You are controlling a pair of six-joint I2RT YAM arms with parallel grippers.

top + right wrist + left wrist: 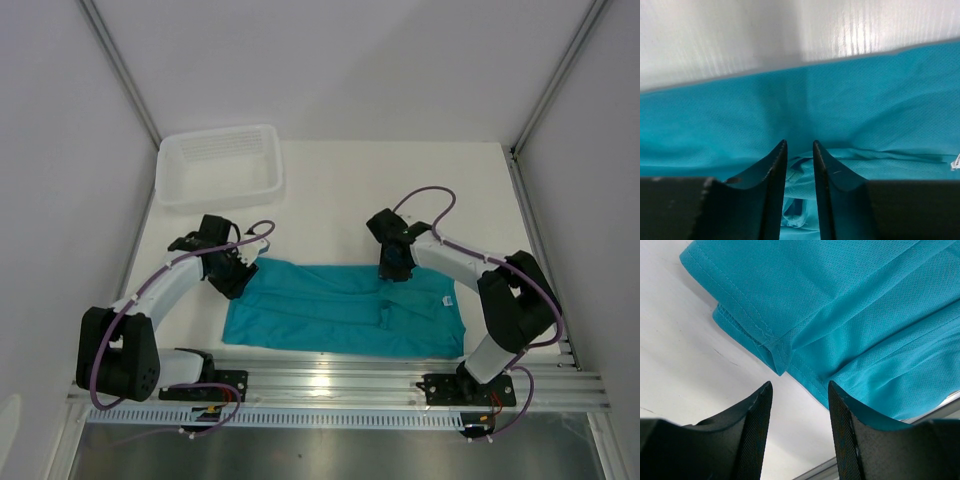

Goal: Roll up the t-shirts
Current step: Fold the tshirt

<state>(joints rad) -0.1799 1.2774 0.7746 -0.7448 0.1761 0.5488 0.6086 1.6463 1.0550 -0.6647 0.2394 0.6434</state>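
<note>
Currently the teal t-shirt lies flat on the white table, folded lengthwise into a long band. It sits parallel to and just beside the metal rail at the near edge, roughly centred btwn the two arm bases. The neck label shows white near the shirt's right end. A white tray stands at the far-left corner, well apart from the cloth.

L side: left gripper is at the shirt's far-left corner. Wrist view shows the jaws apart, w/ bare table in the gap and nothing held. The folded hem corner sits just beyond the tips, and the cloth runs on past the right-hand finger.

R side: right gripper is over the shirt's far edge, right of centre. Wrist view shows the fingers close together w/ only a narrow slit. Bunched teal cloth is visible under and btwn them. Cannot tell whether the fabric is pinched or merely under the tips. The label is at that frame's right edge.
</note>
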